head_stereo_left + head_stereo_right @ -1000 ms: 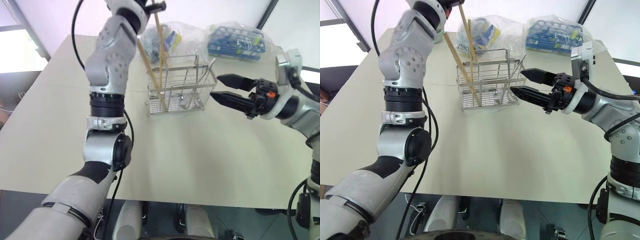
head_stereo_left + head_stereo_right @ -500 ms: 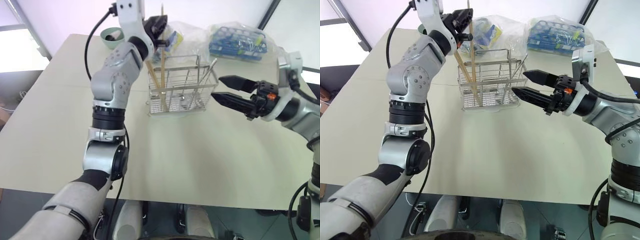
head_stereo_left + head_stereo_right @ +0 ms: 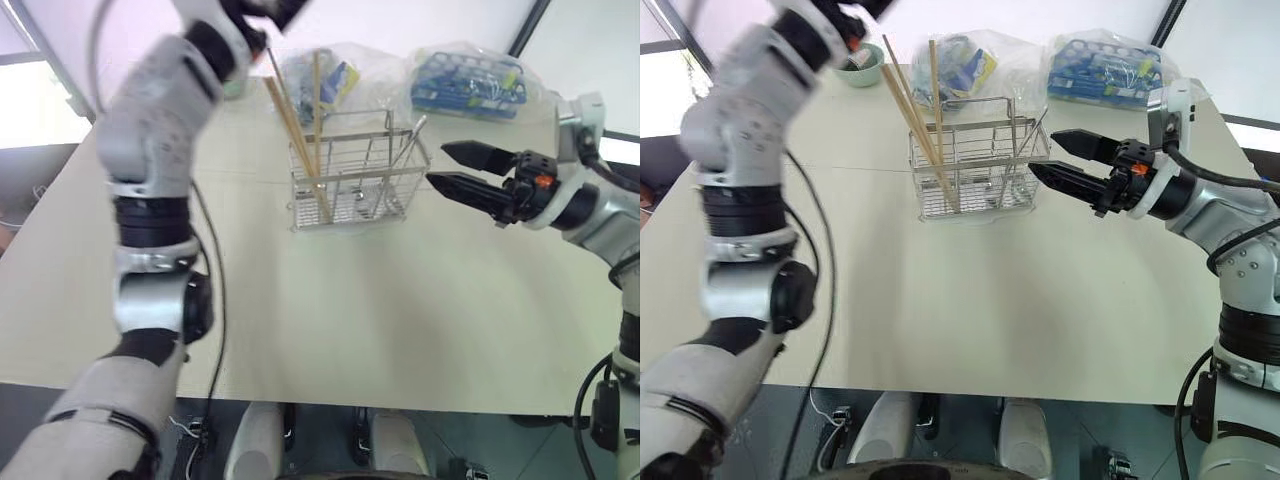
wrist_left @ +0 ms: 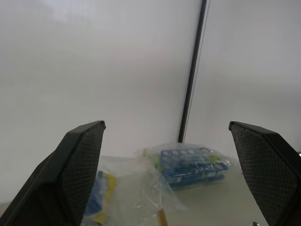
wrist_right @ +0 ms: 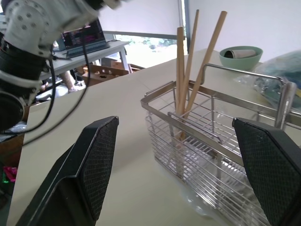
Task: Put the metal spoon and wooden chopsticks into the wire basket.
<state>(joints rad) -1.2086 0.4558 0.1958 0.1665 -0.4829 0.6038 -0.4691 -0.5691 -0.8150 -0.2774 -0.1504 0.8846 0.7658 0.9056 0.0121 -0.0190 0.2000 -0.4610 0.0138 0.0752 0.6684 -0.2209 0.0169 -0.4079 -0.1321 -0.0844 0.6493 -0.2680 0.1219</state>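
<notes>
Three wooden chopsticks [image 3: 920, 120] stood in the wire basket [image 3: 975, 175], leaning toward the upper left of the head views, their tips rising above the basket's rim. The metal spoon [image 3: 408, 158] stood in the basket's right-hand end, handle up, leaning to the upper right against the rim. The basket sat on the pale table [image 3: 970, 300], slightly above the frame's centre.

Right gripper [image 3: 1055, 158] was held at centre right of the head views, just beside the basket's right end, apart from it, fingers spread wide and holding nothing. In the right wrist view the basket [image 5: 207, 141] lay between and beyond the two fingers [image 5: 89, 160].

Left gripper [image 4: 171, 174] was raised at the upper left of the head views, blurred there. In its wrist view the fingers [image 4: 75, 165] stood wide apart with nothing between them.

Behind the basket, along the upper edge of the table, lay two clear plastic bags of blue items [image 3: 465, 85]. A small green bowl [image 3: 862, 65] sat at upper left.
</notes>
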